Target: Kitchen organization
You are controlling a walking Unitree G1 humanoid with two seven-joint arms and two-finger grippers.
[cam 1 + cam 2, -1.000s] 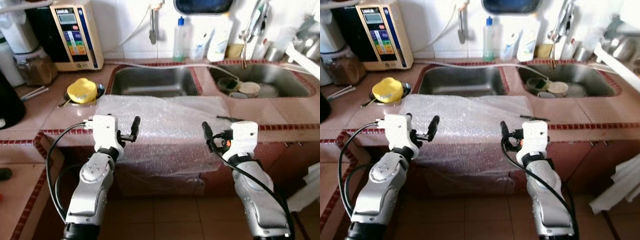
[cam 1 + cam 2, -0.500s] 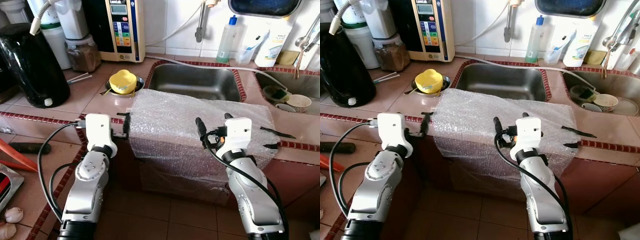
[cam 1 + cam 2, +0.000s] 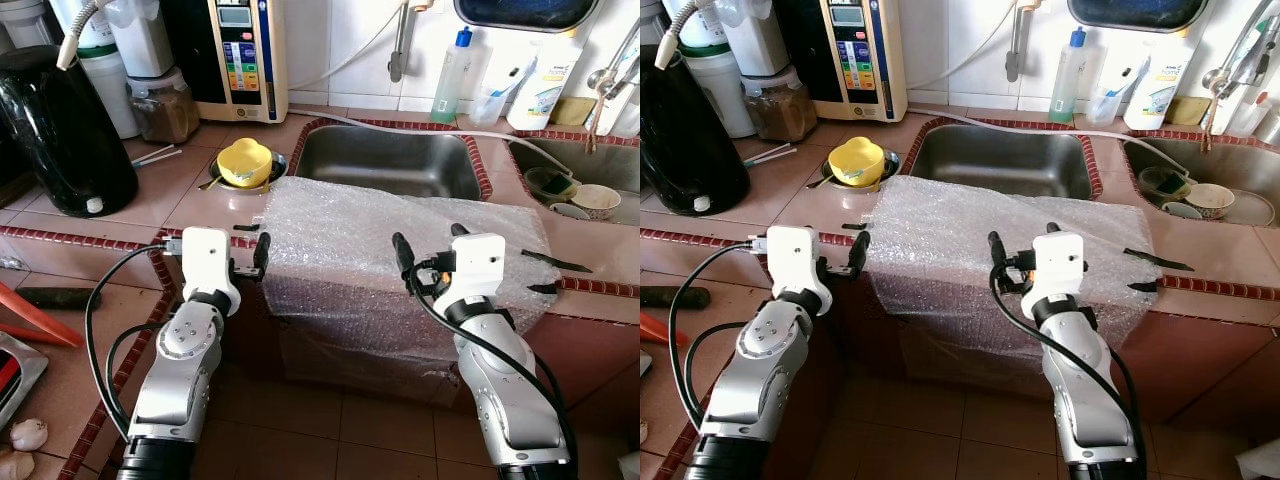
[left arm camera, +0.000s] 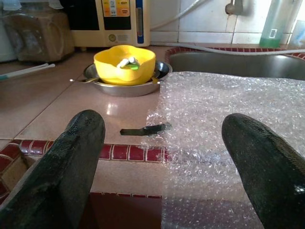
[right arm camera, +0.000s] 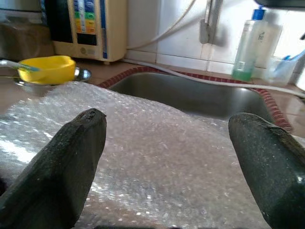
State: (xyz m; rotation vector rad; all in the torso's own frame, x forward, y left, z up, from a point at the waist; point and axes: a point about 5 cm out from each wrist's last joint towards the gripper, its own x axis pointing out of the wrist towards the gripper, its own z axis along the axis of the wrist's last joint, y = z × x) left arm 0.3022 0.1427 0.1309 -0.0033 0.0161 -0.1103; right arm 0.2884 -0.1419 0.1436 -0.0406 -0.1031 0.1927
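The bubble wrap sheet [image 3: 400, 240] lies draped over the front edge of the bench [image 3: 120, 215], before the sink [image 3: 390, 160] and beside the yellow bowl [image 3: 245, 162]. Since half a second ago little has shifted. The left end effector [image 3: 258, 256], released, has edged up to the sheet's corner; the right end effector [image 3: 425, 262] hovers spread above it, so a grasp looks imminent.

No legible text found. The cream water ionizer [image 3: 237, 55] on the worktop [image 3: 120, 215] carries a display and coloured panel labels, too small to read; bottle [image 3: 452, 62] labels likewise illegible.
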